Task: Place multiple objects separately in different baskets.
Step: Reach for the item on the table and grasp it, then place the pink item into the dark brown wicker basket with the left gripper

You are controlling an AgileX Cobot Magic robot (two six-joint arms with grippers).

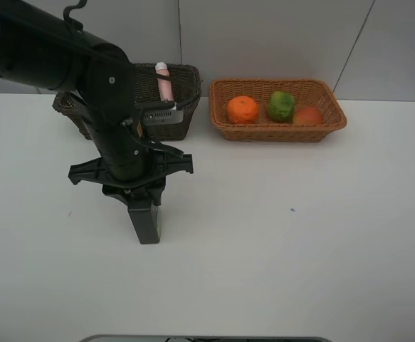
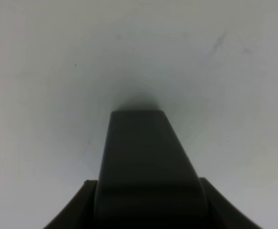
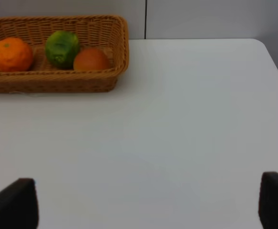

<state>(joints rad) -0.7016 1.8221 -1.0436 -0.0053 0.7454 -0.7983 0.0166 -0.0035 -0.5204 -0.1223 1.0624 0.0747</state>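
wicker light basket (image 1: 278, 132) holds three fruits; left gripper (image 1: 145, 226) half open around a dark box, right gripper (image 3: 148, 205) spread.

**Left arm down at the table, right gripper spread wide**

The left arm reaches in from the far left and points straight down, its left gripper (image 1: 144, 226) holding a dark box between its fingers at the table surface. The right gripper (image 3: 148, 202) shows only two fingertips (image 3: 14, 202), set far apart.
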